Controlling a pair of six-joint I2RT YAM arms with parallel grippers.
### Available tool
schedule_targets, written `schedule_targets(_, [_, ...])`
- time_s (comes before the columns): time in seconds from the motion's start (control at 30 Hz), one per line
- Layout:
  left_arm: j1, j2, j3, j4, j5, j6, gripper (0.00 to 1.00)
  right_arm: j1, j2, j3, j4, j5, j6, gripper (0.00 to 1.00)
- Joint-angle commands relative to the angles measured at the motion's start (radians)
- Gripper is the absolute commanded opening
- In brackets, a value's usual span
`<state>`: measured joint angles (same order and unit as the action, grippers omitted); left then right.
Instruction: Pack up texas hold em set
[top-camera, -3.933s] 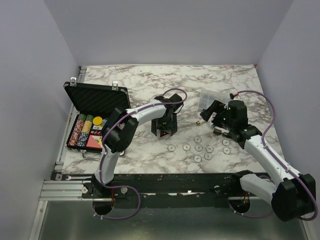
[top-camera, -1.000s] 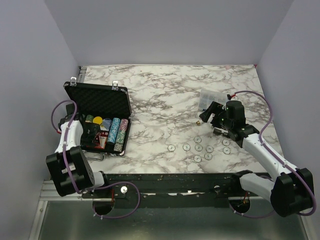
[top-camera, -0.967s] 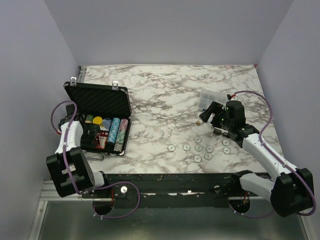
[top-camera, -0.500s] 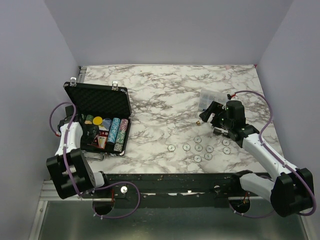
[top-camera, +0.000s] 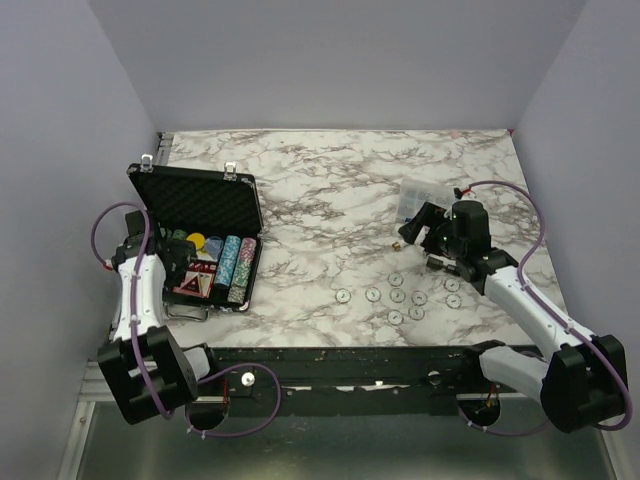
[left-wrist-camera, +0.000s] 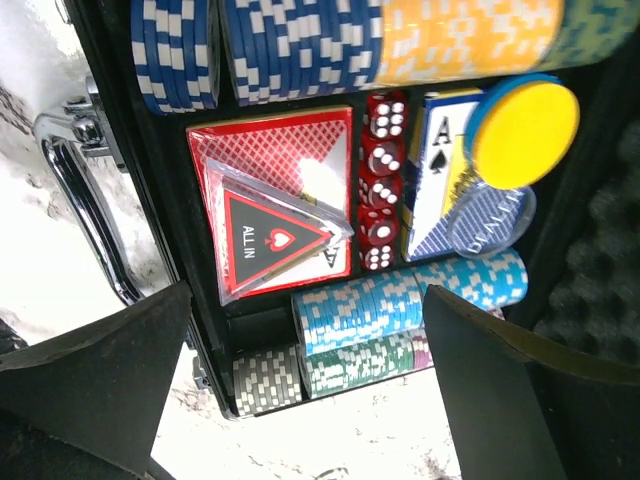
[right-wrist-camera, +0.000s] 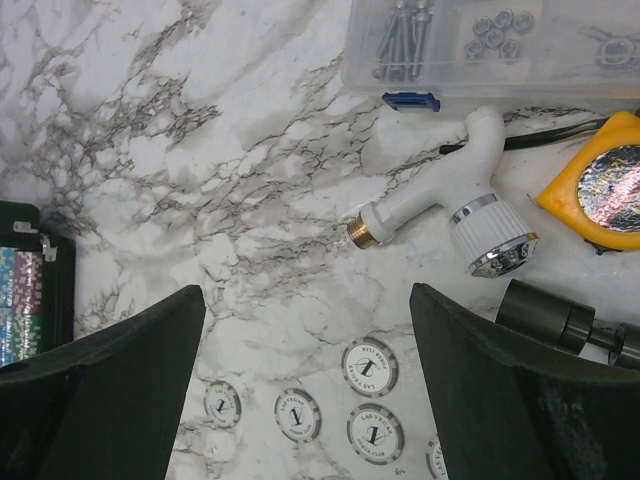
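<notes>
The black case (top-camera: 196, 203) lies open at the left, lid up, with rows of coloured chips (top-camera: 236, 264) and a red card box (top-camera: 190, 287) inside. My left gripper (top-camera: 180, 262) hovers over the case's left part, open and empty. The left wrist view shows my left gripper (left-wrist-camera: 306, 320) above the red card box (left-wrist-camera: 275, 225), red dice (left-wrist-camera: 380, 180), a yellow chip (left-wrist-camera: 524, 130) and light blue chips (left-wrist-camera: 400, 302). Several white chips (top-camera: 398, 296) lie loose on the marble. My right gripper (top-camera: 424, 226) is open and empty just behind them. In the right wrist view it (right-wrist-camera: 305, 300) is above white chips (right-wrist-camera: 368, 366).
A clear compartment box (top-camera: 420, 195) stands at the back right and shows in the right wrist view (right-wrist-camera: 490, 45). A white tap fitting (right-wrist-camera: 440, 195) with a brass end, an orange tape measure (right-wrist-camera: 605, 185) and a dark cylinder (right-wrist-camera: 545, 312) lie beside my right gripper. Walls close in left and right.
My left arm swung from the table's middle to the left side over the open case. The right arm has not moved.
</notes>
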<state>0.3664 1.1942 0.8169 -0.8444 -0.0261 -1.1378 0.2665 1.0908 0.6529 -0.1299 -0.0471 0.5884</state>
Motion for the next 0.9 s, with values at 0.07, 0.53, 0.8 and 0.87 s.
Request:
schedule_targets(0.07, [-0.144, -0.187, 0.015, 0.024, -0.104, 0.119, 0.98, 0.002, 0.029, 0.005, 0.007, -0.015, -0.027, 0.86])
schedule_targets(0.53, [-0.857, -0.246, -0.008, 0.455, -0.03, 0.407, 0.99, 0.014, 0.178, 0.084, -0.232, -0.111, 0.047, 0.83])
schedule_targets(0.8, [-1.122, 0.074, 0.285, 0.495, 0.166, 0.693, 0.99, 0.024, 0.236, 0.178, -0.58, 0.125, 0.226, 0.89])
schedule_targets(0.87, [-1.142, 0.128, 0.354, 0.469, 0.226, 0.729, 0.98, 0.017, 0.245, 0.184, -0.658, 0.241, 0.266, 0.89])
